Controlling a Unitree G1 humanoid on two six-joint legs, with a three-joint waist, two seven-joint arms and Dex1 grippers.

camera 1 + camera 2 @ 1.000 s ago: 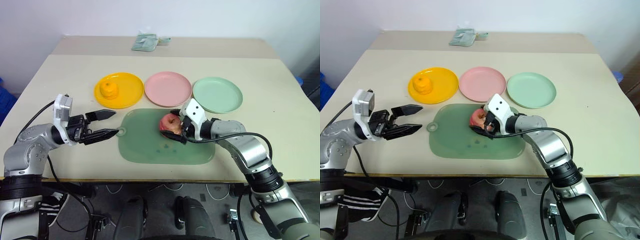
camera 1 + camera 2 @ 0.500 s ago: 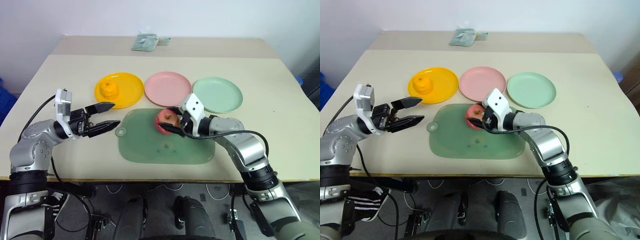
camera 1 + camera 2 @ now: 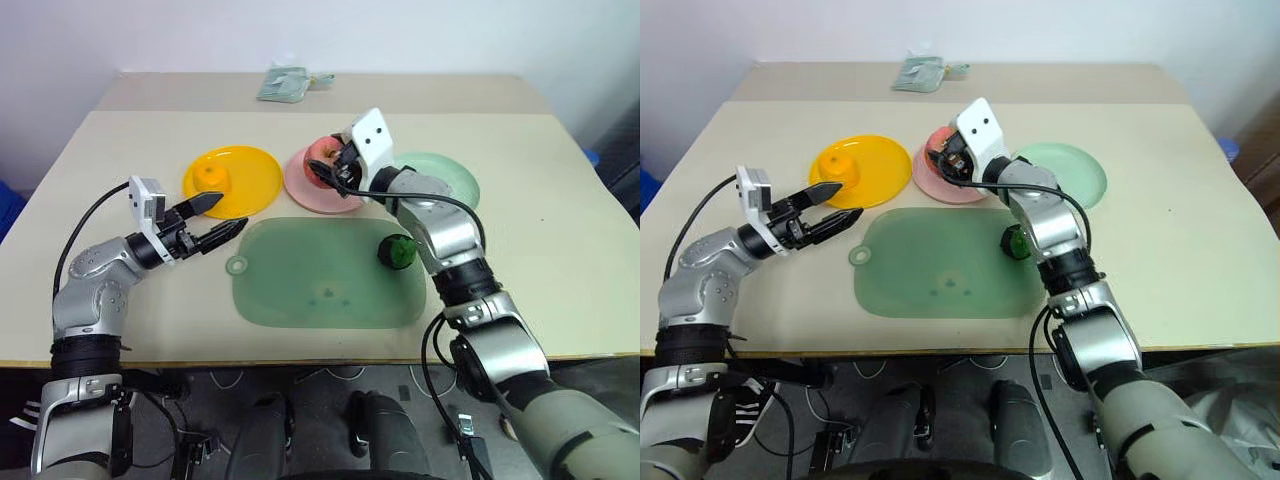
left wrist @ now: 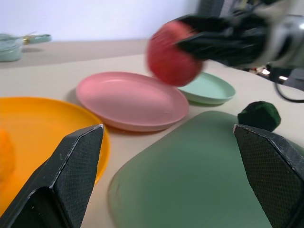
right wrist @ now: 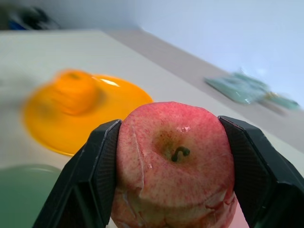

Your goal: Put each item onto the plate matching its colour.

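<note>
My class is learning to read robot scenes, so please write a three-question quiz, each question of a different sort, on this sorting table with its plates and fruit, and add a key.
1. True or false: the right pincer is shut on the pink-red apple with a stem dimple.
2. Which round shallow plastic plate does the apple hang above? A yellow plate; B pink plate; C pale mint green plate.
3. Fill in: the small dark-green bumpy ball lies on the big green rounded-rectangle ____.

Key
1. True; one finger sits on each side of the apple.
2. B.
3. Mat. The glossy orange already sits on the yellow plate, and the left pincer is open, holding nothing.
</note>
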